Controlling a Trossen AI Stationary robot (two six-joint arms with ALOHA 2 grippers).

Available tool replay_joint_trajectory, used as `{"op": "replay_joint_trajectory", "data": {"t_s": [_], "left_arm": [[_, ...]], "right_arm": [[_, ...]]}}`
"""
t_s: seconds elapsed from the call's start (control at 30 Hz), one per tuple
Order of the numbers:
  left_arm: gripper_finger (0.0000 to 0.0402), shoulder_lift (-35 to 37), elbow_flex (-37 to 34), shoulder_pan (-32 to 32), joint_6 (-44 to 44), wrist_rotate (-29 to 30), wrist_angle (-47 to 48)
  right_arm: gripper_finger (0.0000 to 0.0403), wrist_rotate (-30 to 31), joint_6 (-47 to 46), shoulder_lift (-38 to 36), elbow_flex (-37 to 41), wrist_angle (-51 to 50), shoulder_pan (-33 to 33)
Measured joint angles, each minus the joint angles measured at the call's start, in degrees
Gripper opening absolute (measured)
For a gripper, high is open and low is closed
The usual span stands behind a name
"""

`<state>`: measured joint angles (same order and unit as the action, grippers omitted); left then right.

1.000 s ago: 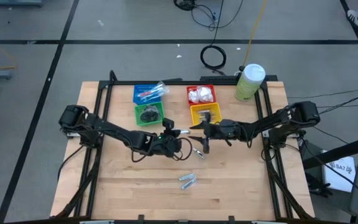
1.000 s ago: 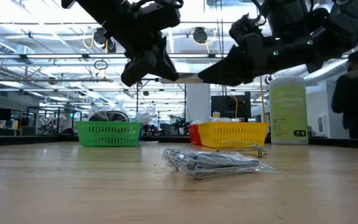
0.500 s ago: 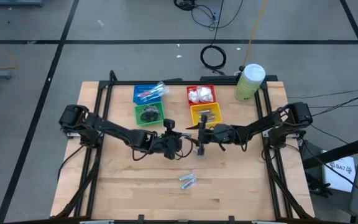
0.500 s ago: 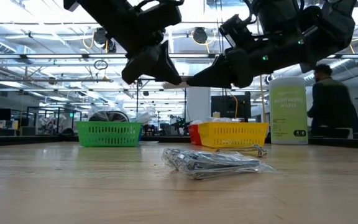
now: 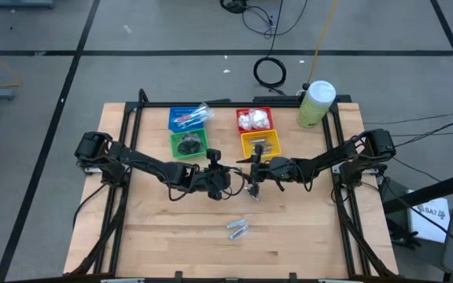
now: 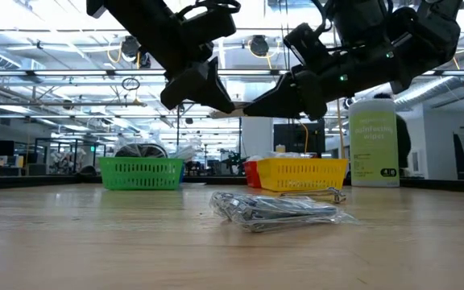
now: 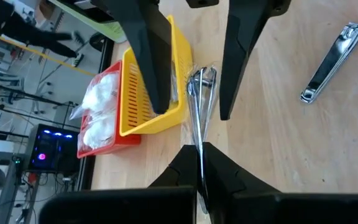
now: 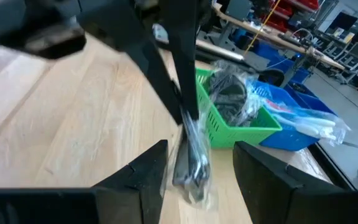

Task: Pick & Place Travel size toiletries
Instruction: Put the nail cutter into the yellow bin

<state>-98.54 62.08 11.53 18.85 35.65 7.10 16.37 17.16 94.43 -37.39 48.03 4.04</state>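
Observation:
My left gripper (image 5: pixel 228 181) hovers over the table's middle, shut on a thin silver toiletry in clear wrap (image 7: pixel 199 93). My right gripper (image 5: pixel 252 177) faces it from the right, open. Its two fingers (image 7: pixel 229 74) stand on either side of the wrapped piece's free end (image 8: pixel 188 158), and I see no touch. A bare silver clipper-like piece (image 7: pixel 331 59) lies flat on the wood just near of the grippers. A clear packet of silver pieces (image 5: pixel 237 229) lies flat closer to the near edge (image 6: pixel 280 211). My left gripper pinches the wrapped silver piece by one end (image 7: pixel 198 146) between its two fingers, slanting down from the table's left. The piece sticks out ahead of the fingertips along their line, lifted clear of the table.
Four small baskets stand toward the far edge: blue (image 5: pixel 189 118), green (image 5: pixel 188 144), red (image 5: pixel 255 119) and yellow (image 5: pixel 259 143). A tall pale-green canister (image 5: pixel 315 104) stands at the far right corner. Bare wood lies along the near edge.
My right gripper has moved toward the table's left, closing in on the left gripper until its open fingers flank the held piece. My left gripper has kept its hold, almost still.

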Motion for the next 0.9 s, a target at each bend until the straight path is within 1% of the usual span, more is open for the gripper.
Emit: {"op": "replay_joint_trajectory", "data": {"t_s": [0.37,0.6,0.7,0.8,0.9], "left_arm": [[0.0003,0.0,0.0,-0.1,-0.6,0.4,0.0],[0.0005,0.0,0.0,-0.1,-2.3,-0.7,0.0],[0.0012,0.0,0.0,-0.1,-4.4,-1.7,-0.1],[0.0022,0.0,0.0,0.0,-9.6,-2.1,-0.7],[0.0045,0.0,0.0,0.0,-14.2,-2.3,-1.1]], "right_arm": [[0.0093,-0.2,0.3,0.0,0.0,-0.7,0.0],[0.0055,-0.3,1.0,0.0,0.1,-0.3,0.0],[0.0048,-1.2,1.5,0.0,0.2,-0.3,0.0],[0.0048,-1.6,1.5,0.0,0.2,-0.2,0.0],[0.0049,-1.6,0.8,0.0,0.2,0.0,0.0]]}}
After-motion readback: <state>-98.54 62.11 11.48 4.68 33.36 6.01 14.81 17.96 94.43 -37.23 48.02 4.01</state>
